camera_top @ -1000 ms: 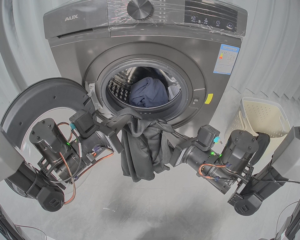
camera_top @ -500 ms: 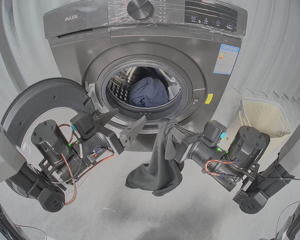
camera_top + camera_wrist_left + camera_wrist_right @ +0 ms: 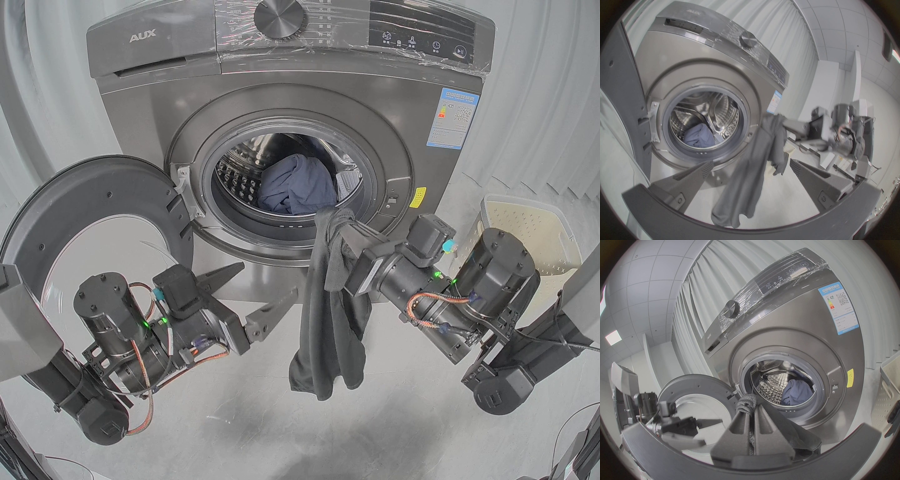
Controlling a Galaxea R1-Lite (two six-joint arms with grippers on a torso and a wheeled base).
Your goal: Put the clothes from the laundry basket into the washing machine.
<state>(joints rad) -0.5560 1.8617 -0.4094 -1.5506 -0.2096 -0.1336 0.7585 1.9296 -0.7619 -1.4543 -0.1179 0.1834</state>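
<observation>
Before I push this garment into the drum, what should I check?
1. Door swung open: ok.
2. Right end effector shut on garment: ok.
3. Garment's tail above the drum lip: not ok, it hangs well below.
4. Left end effector open, apart from garment: ok.
5. Room in drum: ok, one blue cloth inside.
6. Basket emptied: cannot tell.

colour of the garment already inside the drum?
Plain navy blue garment, no visible pattern; clearest in the head view.
</observation>
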